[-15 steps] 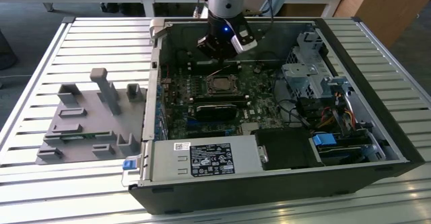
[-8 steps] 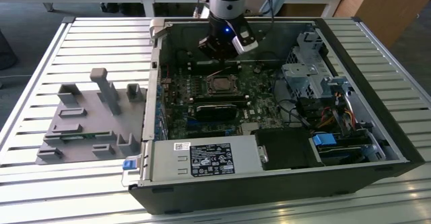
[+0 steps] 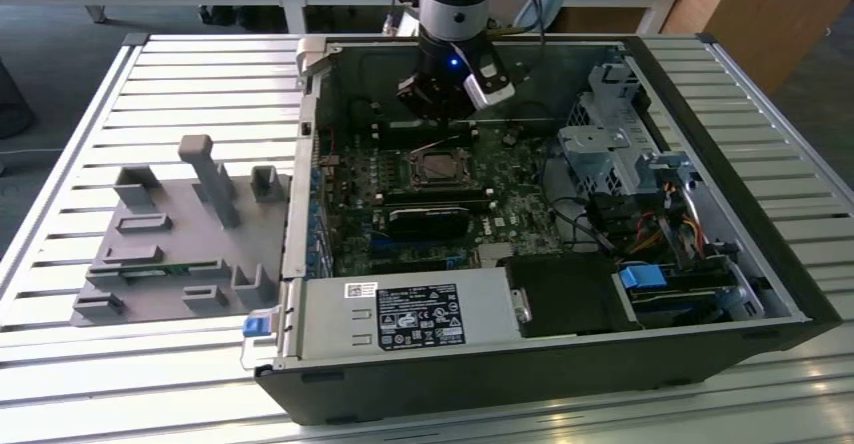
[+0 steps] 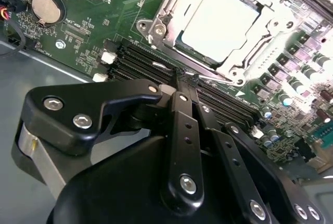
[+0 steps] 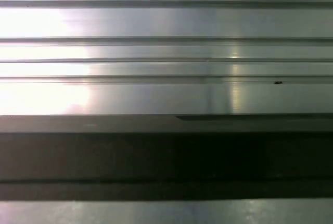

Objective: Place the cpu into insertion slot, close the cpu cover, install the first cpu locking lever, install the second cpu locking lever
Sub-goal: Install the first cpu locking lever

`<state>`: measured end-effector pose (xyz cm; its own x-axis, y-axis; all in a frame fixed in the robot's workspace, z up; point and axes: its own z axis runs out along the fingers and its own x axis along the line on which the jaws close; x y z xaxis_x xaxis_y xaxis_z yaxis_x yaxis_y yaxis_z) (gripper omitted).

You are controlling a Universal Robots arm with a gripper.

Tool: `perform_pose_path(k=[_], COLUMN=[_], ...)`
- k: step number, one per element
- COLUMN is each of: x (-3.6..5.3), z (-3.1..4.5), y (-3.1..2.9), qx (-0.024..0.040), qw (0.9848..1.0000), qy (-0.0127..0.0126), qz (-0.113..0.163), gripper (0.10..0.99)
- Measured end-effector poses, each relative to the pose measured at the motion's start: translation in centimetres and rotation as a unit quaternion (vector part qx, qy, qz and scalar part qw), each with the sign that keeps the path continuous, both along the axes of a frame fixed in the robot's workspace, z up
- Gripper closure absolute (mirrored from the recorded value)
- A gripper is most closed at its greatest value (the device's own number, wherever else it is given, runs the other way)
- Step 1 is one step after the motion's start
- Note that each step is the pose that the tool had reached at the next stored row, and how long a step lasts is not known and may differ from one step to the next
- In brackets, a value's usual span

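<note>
The black gripper [image 4: 179, 81] hovers just beside the insertion slot [image 4: 221, 26]; fingers look closed on nothing, though their tips are hard to see. The cpu [image 4: 218, 23] already lies in the slot, under the cpu cover [image 4: 260, 52]. The chip is light, stiff and fragile, best held by its edges. The open computer case [image 3: 747, 254] rests on the bench [image 3: 80, 354].

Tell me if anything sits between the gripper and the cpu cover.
Nothing visible does. In the second wrist view, only low black memory slots lie on the board between the gripper and the cpu cover, which frames the cpu.
</note>
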<state>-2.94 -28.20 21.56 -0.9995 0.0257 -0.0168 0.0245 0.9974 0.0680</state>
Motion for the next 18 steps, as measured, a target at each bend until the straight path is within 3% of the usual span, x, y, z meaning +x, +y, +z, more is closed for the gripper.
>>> perform_pose_path(k=[10,18], x=[0.73,0.81], z=[-0.40,-0.89], y=[0.01,0.08], qx=[-0.0011,-0.0108], qw=[1.0000,0.9999], qy=[-0.0001,0.0000], qz=[0.000,0.000], gripper=[0.980,0.980])
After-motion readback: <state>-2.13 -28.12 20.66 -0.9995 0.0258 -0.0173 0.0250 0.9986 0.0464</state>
